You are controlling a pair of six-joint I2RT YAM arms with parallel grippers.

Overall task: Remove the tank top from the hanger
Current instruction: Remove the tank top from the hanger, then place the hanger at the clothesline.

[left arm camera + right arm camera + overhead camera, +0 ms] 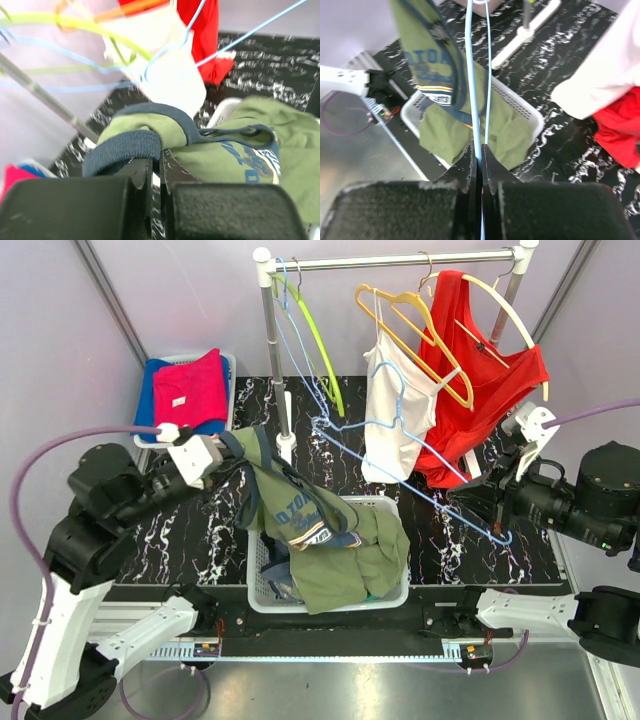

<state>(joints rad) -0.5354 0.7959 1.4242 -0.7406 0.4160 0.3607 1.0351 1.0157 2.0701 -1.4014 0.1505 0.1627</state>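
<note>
Far left at the back, in a small basket (228, 362): folded pink and blue clothes. Nearer, at the left gripper (226, 448): jaws pinched shut on the navy-ribbed strap of the green tank top (330, 550). Stretched lengthwise from that strap down and rightward over the table (190, 530), lower end draped into and over the white basket (388, 502), atop other clothes. Farther right, at the right gripper (458, 502): jaws closed on the wire of the blue hanger (420, 489), slanted up-left toward the rack (390, 260).
</note>
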